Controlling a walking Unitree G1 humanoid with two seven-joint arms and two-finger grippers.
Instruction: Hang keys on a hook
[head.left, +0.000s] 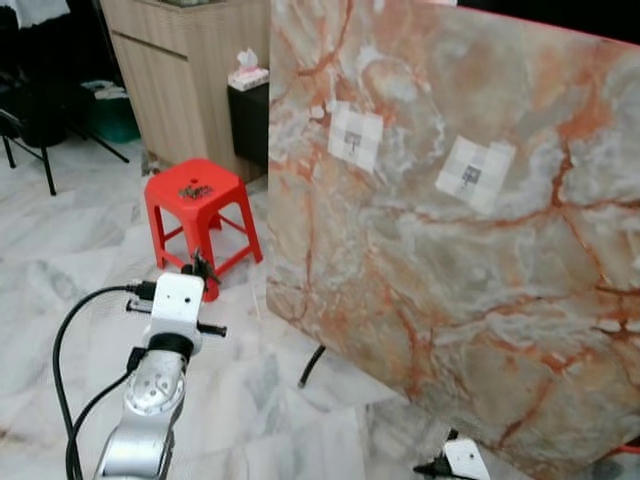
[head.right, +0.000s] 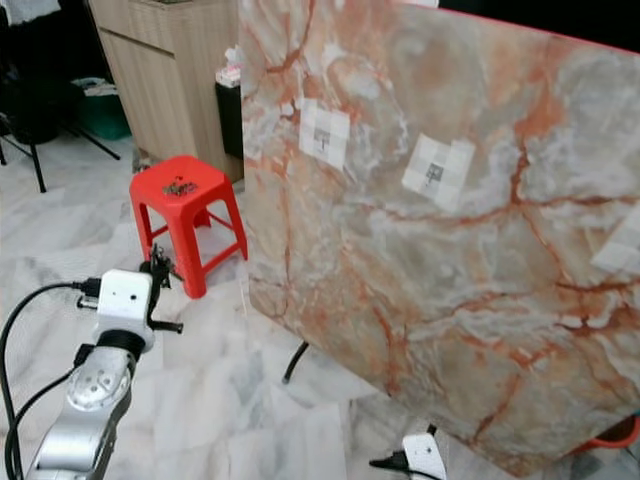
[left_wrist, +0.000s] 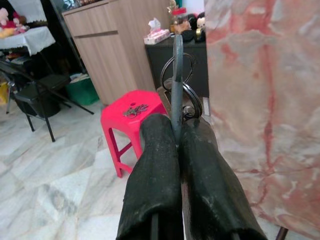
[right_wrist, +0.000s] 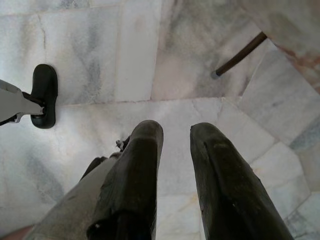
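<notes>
My left gripper is shut on a bunch of keys; a grey key blade and metal rings stick up from between its fingers. In the left eye view this gripper is raised in front of a red plastic stool, to the left of an upright marble-patterned board. Two small dark hooks sit on white taped squares on the board. Another small bunch of keys lies on the stool's seat. My right gripper hangs low over the floor, open and holding nothing.
A wooden cabinet stands behind the stool, with a black side table and a tissue box next to it. A black folding chair and a green bin are at the far left. A dark support leg props the board on the marble floor.
</notes>
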